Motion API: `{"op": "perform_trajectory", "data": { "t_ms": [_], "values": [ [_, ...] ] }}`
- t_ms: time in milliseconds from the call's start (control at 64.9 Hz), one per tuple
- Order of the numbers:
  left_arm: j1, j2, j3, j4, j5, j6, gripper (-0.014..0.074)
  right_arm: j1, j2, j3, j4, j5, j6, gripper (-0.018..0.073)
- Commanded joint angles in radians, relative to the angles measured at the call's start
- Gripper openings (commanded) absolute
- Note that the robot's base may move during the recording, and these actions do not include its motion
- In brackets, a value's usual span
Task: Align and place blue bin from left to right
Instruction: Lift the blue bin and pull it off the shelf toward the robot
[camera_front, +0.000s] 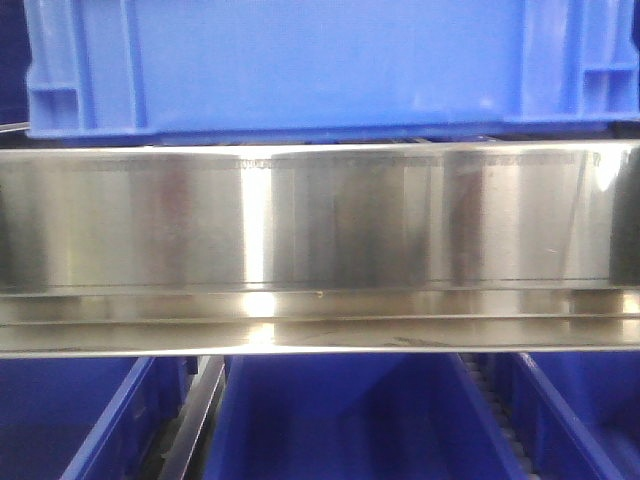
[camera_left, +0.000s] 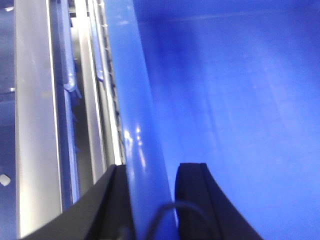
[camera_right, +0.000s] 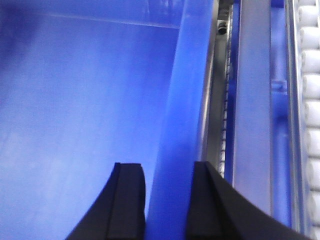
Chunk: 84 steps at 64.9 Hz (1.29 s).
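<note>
Beam: a shiny steel beam (camera_front: 320, 230) crosses level in front of me
Above it: a top bin (camera_front: 300, 65), blue, sits just over the beam's upper edge
Below it: three blue bins side by side; left bin (camera_front: 70, 425); middle bin (camera_front: 340, 420); right bin (camera_front: 590, 410); a dark track (camera_front: 190, 420) runs between left and middle
By my right wrist: white rollers (camera_right: 310, 100) in a row; a steel rail (camera_right: 252, 110) beside them; then the blue bin (camera_right: 172, 100)
By my left wrist: a second steel rail (camera_left: 35, 125) runs along the same bin
</note>
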Motion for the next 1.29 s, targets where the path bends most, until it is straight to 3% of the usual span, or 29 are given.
{"op": "perform_trajectory", "data": {
  "t_ms": [0, 185, 447, 1278],
  "values": [
    [-0.006, -0.063, -0.012, -0.097, -0.059, 0.009, -0.0111, 0.003, -0.049, -0.009, 0.036, -0.056, -0.014, -0.0066],
    [-0.006, -0.126, -0.012, -0.109, -0.059, 0.009, -0.0111, 0.003, -0.113, -0.009, 0.036, -0.06, -0.014, -0.0066],
    [-0.006, -0.22, -0.012, -0.187, -0.086, 0.009, -0.0111, 0.003, -0.217, -0.009, 0.042, -0.105, -0.014, -0.0066],
    [-0.006, -0.261, -0.012, -0.167, -0.104, 0.009, -0.0111, 0.003, -0.261, -0.009, 0.042, -0.131, -0.014, -0.0066]
  ]
}}
